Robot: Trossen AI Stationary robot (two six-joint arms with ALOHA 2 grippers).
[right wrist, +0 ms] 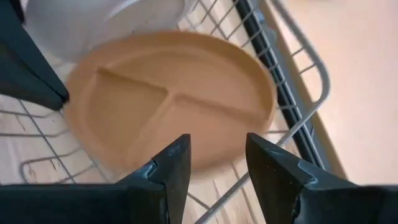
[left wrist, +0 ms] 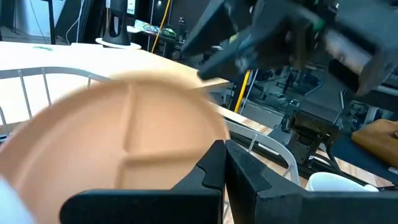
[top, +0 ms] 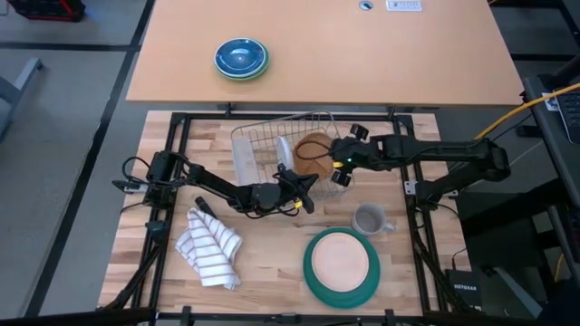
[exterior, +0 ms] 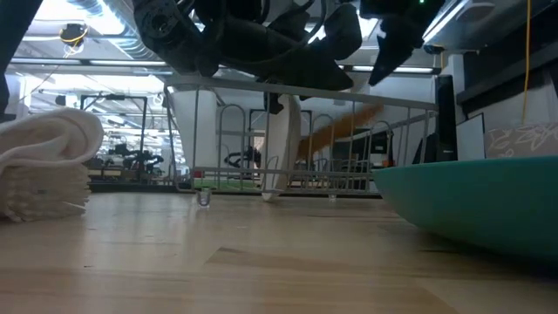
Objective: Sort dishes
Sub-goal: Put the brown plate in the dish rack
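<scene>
- From above, my right gripper (top: 340, 163) was at the wire rack (top: 249, 136), over the tan plate (top: 313, 154) that leaned inside it beside the white plate (top: 284, 149). My left gripper (top: 304, 190) was at the rack's near edge. The green plate (top: 343, 265) lay on the table (top: 263, 272), near the grey mug (top: 369, 219).
- At table level, the white plate (exterior: 283, 144) stood upright in the rack (exterior: 349, 179).
- My left wrist showed fingers (left wrist: 208, 171) nearly together, holding nothing, close to the tan plate (left wrist: 112, 143).
- My right wrist showed fingers (right wrist: 171, 165) apart and empty above the tan plate (right wrist: 174, 106).
</scene>
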